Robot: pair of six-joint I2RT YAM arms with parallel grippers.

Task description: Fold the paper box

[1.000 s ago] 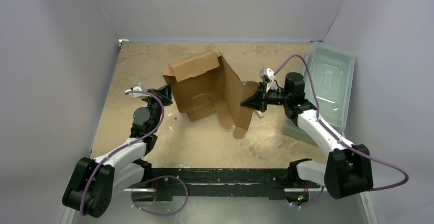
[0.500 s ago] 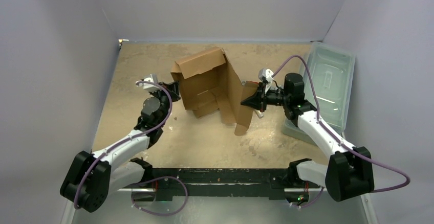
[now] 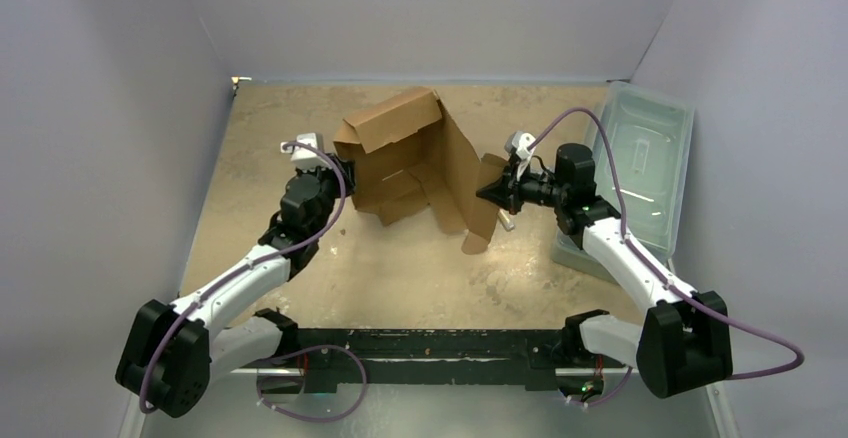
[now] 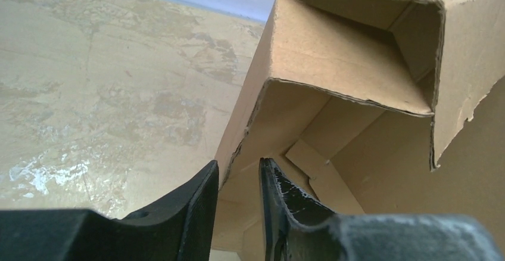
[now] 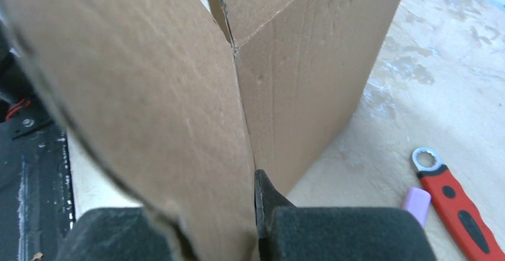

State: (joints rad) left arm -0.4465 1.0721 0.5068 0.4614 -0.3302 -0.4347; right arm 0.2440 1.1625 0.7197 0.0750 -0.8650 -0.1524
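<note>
Half-folded box (image 3: 405, 163) stands on the table (image 3: 420, 278). Right gripper (image 3: 484, 194) is clamped on its side flap, apparently bracing it. Left gripper (image 4: 238, 167), jaws slightly parted, straddles the left wall edge, probably to steer that wall.

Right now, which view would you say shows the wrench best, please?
Right wrist view: the wrench lies in plain sight beside the paper box. Top view barely shows it; left wrist view shows none.

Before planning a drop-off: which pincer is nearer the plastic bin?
Right: the right pincer clamps the paper box on the side toward the bin; the left pincer is across the box.
</note>
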